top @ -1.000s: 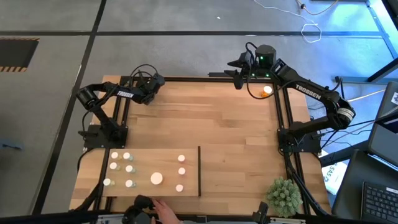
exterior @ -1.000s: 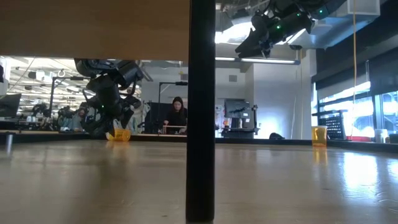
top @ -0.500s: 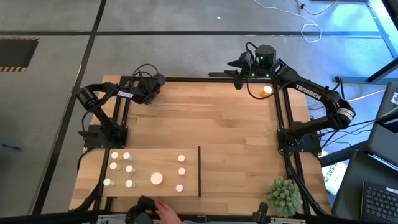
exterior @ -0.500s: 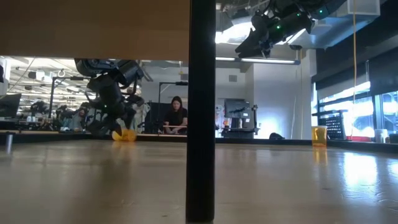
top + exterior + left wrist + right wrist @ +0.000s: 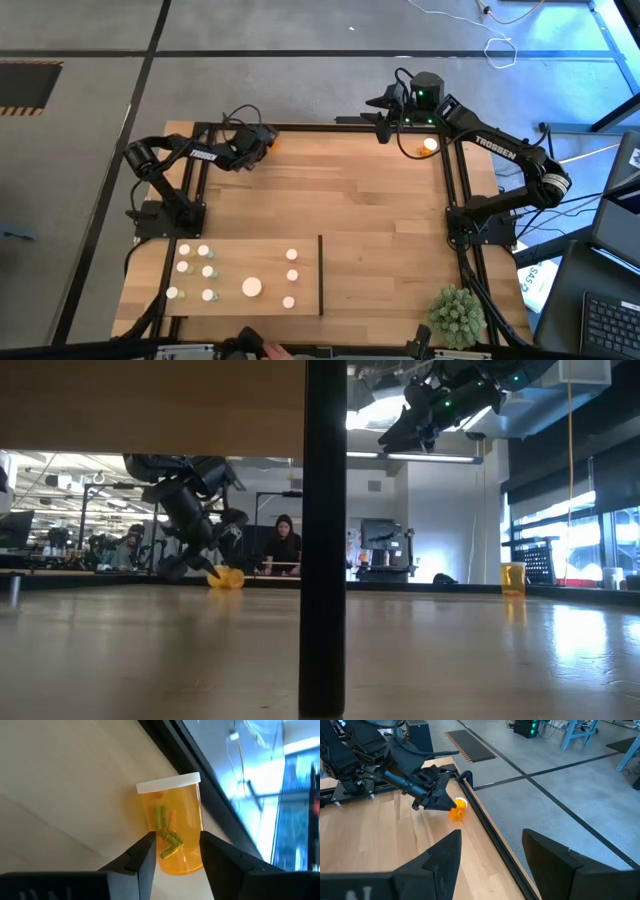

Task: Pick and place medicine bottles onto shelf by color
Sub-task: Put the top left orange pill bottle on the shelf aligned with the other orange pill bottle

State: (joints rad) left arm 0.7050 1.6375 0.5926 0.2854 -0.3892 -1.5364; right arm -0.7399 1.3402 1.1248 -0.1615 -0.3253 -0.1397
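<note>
I see open planks (image 5: 340, 190) between both arms, passable. The shelf (image 5: 300, 300) carries capped bottles (image 5: 205, 270) left of its upright divider (image 5: 320, 275); plant ball (image 5: 457, 312) blocks the near-right corner.

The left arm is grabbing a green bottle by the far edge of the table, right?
Not quite: the bottle is orange, not green, with a white cap; only the little pills inside look greenish. The left wrist view shows it best. The rest is right: the left gripper has its jaws on either side of the bottle, near the table's far edge, as the high view shows.
</note>
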